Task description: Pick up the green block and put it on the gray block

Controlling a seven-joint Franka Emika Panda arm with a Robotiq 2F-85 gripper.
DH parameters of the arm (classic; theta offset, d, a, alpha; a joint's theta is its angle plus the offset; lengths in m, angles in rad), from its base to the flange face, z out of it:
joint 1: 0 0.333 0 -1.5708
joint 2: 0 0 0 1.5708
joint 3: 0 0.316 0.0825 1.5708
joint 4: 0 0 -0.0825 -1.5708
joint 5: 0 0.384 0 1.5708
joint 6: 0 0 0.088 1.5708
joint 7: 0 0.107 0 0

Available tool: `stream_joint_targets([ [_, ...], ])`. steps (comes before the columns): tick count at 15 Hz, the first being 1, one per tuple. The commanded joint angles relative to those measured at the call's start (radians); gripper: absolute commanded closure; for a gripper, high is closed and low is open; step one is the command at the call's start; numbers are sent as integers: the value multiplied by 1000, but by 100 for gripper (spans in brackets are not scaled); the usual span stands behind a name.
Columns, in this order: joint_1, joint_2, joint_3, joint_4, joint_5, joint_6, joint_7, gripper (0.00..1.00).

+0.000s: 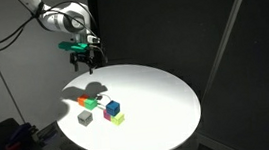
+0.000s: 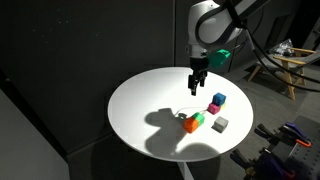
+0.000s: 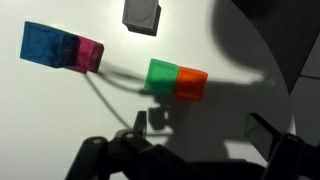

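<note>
Empty gripper [image 1: 82,56] hangs above the round white table [image 1: 161,87], with the blocks lower in the frame.

In the wrist view, from the left: a blue block [image 3: 42,43] touches a magenta block [image 3: 88,54] in the upper left; the gray block [image 3: 142,14] is cut by the top edge, left of middle; the green block [image 3: 160,75] sits at centre, its right face pressed against an orange block [image 3: 192,83]. The fingers show dark along the bottom edge, spread wide and holding nothing. The green block lies up-frame of them, a little left of the gap, with the gray one farther up. The green-orange pair runs left to right, so a left-right closing would likely catch the orange block; the free faces are the upper and lower ones, so I would expect a wrist turn before the descent.
</note>
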Motion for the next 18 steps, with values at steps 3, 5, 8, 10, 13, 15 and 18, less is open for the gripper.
stream_joint_targets([
  [3,-2,0,2,2,-1,-3,-2,0],
  [5,-2,0,2,2,-1,-3,-3,0],
  [8,-2,0,2,2,-1,-3,-3,0],
  [10,-2,0,4,-1,1,2,-8,0],
  [13,0,0,7,-12,-8,36,-25,0],
  [15,1,0,10,-22,-10,73,-39,0],
  [18,-1,2,17,-39,-4,131,-63,0],
])
